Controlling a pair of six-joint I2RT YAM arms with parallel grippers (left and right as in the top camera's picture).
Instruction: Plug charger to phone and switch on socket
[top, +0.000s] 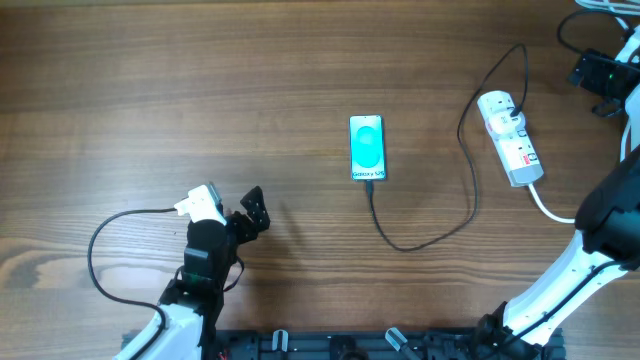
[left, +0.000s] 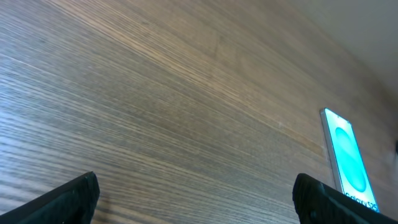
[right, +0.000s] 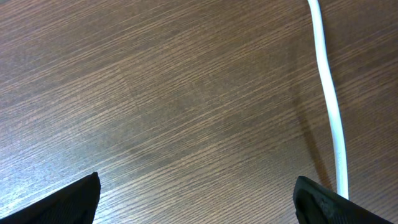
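The phone (top: 367, 147) lies flat at the table's middle, cyan screen up; it also shows at the right edge of the left wrist view as the phone (left: 348, 163). The charger (top: 440, 232), a thin black cable, runs from the phone's near end in a loop to the socket (top: 510, 138), a white power strip at the right. Whether its tip sits inside the phone I cannot tell. My left gripper (top: 255, 212) (left: 194, 186) is open over bare wood, left of the phone. My right gripper (top: 592, 72) (right: 197, 186) is open at the far right, beyond the socket.
The socket's thick white cord (top: 548, 208) curves toward the right arm, and a white cord (right: 329, 106) crosses the right wrist view. A black cable loop (top: 100, 250) lies beside the left arm's base.
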